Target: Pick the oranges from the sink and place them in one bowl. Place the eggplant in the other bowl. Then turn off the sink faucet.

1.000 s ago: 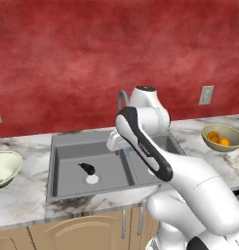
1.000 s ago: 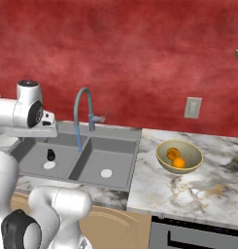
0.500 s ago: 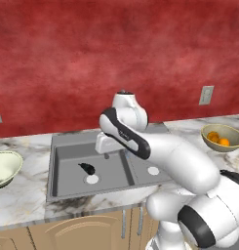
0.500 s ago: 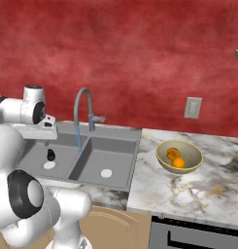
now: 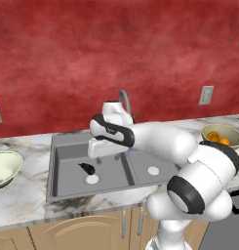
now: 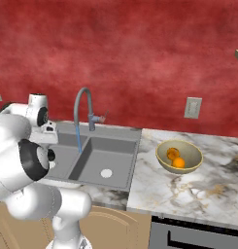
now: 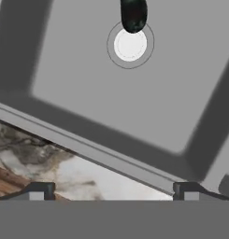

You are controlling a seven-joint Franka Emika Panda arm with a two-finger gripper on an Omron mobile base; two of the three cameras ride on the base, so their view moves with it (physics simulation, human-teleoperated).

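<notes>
Oranges [image 6: 175, 158] in tan bowl [image 6: 188, 166].

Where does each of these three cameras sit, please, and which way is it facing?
Left base view: behind the arm's left, facing the grey double-basin sink; the white arm fills its right.
Right base view: behind its right, facing the grey arched faucet and tan bowl; the arm stands at left.
Hand view: on the hand, looking down at the near-black eggplant beside the white drain; open tool tips at bottom.
Both base views share sink, tan bowl and faucet.
</notes>
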